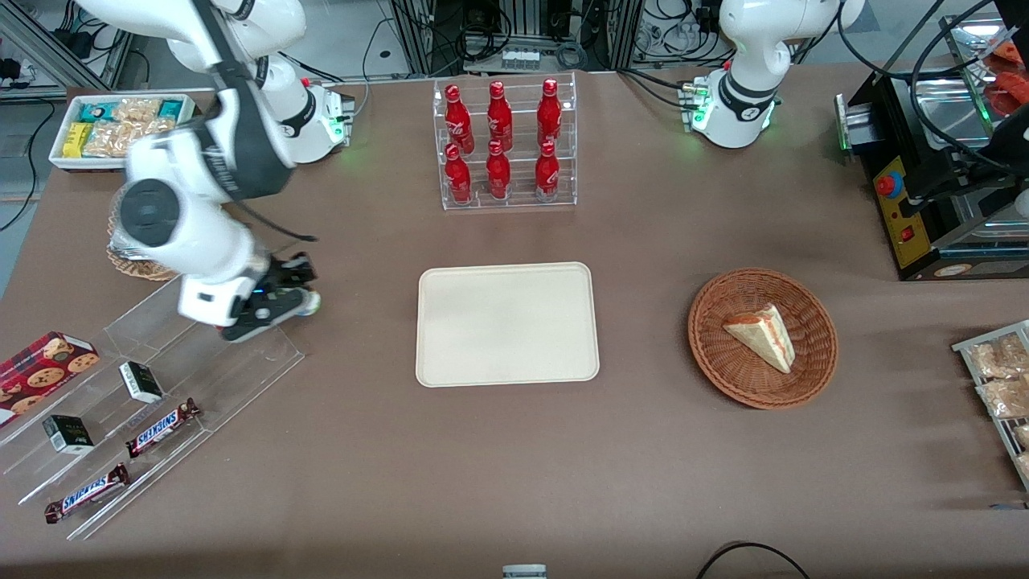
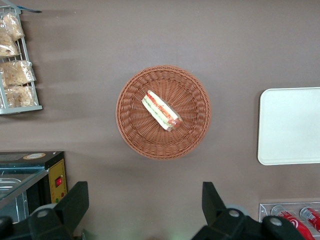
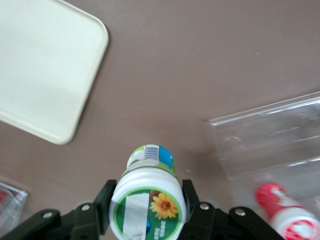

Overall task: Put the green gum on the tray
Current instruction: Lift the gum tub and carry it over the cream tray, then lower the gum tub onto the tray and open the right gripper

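Observation:
The green gum (image 3: pixel 147 200), a white canister with a green-and-white flowered lid and a blue-green label, is lifted off the table, with my gripper (image 3: pixel 146 209) shut on its lid. In the front view the gripper (image 1: pixel 283 299) hangs above the upper corner of the clear acrylic rack (image 1: pixel 153 386), with the gum (image 1: pixel 309 301) just showing at its tip. The cream tray (image 1: pixel 506 323) lies at the table's middle, sideways from the gripper toward the parked arm's end. Its rounded corner (image 3: pixel 47 75) shows in the right wrist view.
A red-lidded canister (image 3: pixel 285 215) lies in the rack beside the gripper. The rack holds Snickers bars (image 1: pixel 161 426), small dark boxes and a cookie box (image 1: pixel 40 366). A stand of red bottles (image 1: pixel 505 145) is farther from the camera than the tray. A wicker basket with a sandwich (image 1: pixel 762 336) lies toward the parked arm's end.

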`<action>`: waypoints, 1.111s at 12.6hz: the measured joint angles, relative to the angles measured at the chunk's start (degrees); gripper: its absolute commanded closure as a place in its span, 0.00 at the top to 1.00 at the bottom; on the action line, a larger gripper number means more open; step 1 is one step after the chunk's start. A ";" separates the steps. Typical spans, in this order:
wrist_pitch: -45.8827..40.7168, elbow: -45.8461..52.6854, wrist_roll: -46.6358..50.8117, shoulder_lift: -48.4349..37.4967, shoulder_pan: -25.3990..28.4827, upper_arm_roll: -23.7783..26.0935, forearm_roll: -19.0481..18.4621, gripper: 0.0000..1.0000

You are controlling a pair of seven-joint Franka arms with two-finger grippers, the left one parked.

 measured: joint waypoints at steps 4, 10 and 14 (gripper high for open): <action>1.67 5.86 17.72 7.47 9.15 0.07 0.52 0.00; 10.20 17.07 36.32 22.85 16.94 0.01 5.81 0.00; 16.57 23.72 45.91 32.32 20.70 -0.01 5.82 0.00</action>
